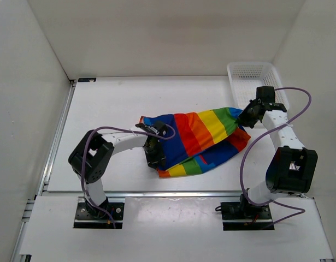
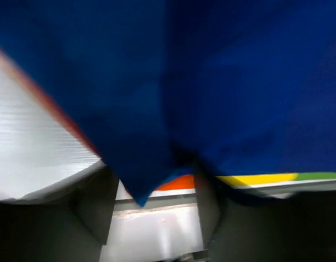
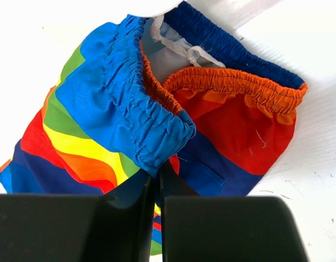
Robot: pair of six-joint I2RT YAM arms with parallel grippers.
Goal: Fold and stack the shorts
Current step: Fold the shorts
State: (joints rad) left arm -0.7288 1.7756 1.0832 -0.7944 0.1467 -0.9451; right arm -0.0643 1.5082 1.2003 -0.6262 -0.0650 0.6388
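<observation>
Shorts: the shorts [image 1: 198, 136] lie in the middle of the counter [image 1: 110, 103] between the two arms. They are loosely doubled, with the upper layer raised off the lower.
Right tool: the right tool [image 3: 155, 188] is clenched on the blue gathered edge of the waistband [image 3: 137, 109], fingers nearly meeting with cloth nipped between them.
Left tool: the left tool [image 1: 155, 149] sits at the blue end of the cloth. Its wrist view is smothered in blue fabric, so I cannot tell whether it grips.
Step in hand: probably drawing one half across the other to make a fold.
Doing it well: keep both ends level and taut, match edge to edge (the orange band makes a handy guide), and lower the cloth flat before letting go.
Basket: the white mesh basket [image 1: 249, 70] stands at the far right corner, behind the right arm; nothing shows in the part in view.
</observation>
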